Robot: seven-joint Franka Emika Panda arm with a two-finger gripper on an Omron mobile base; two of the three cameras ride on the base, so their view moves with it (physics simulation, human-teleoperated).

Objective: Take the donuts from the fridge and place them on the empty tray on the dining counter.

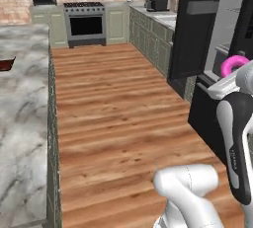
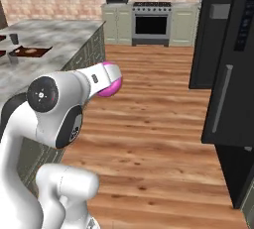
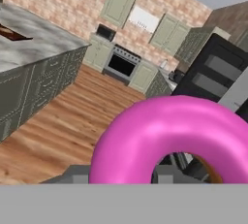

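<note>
My gripper [image 1: 237,72] is shut on the pink-frosted donut [image 1: 231,65], held in the air over the wooden floor. In the hand view the pink donut [image 3: 169,136] sits right in front of the lens. It also peeks out past the white hand as a pink donut [image 2: 111,85] in the right base view. The black fridge [image 1: 195,29] stands to the right with its door open; fridge [image 2: 230,74]. Across the aisle runs the marble dining counter [image 1: 24,123]. A dark reddish-brown tray [image 1: 6,64] shows there, cut off by the frame. A sliver of orange-tan shows through the ring's hole.
A tray with a pale pastry [image 2: 31,51] and a glass [image 2: 14,38] stand on the dining counter [image 2: 59,32]. The stove [image 1: 85,22] and sage-green cabinets [image 1: 148,37] line the far wall and right side. Wooden floor [image 1: 118,113] lies open between counter and fridge.
</note>
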